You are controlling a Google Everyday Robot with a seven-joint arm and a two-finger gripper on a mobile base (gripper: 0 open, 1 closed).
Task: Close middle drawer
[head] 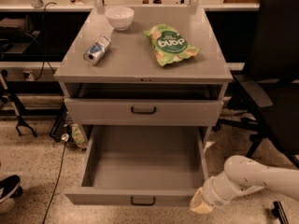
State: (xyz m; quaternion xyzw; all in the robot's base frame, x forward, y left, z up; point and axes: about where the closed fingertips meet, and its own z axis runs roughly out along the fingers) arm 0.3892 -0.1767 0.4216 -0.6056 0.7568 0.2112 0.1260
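The white robot arm [261,178] was cut off by the right edge and reached low. Its tan-tipped gripper [201,204] sat at the front right corner of the grey flat-fronted middle drawer [107,199], which stood pulled far out. Whether the gripper was open or closed could not be told. On the grey worktop [140,64] lay a white bowl [119,17], a green snack bag [170,44] and a silver can [96,50].

Speckled terrazzo floor [32,157] spread left of the gripper [202,205], low at right; black office chair [275,55] stood beyond it, rightward.
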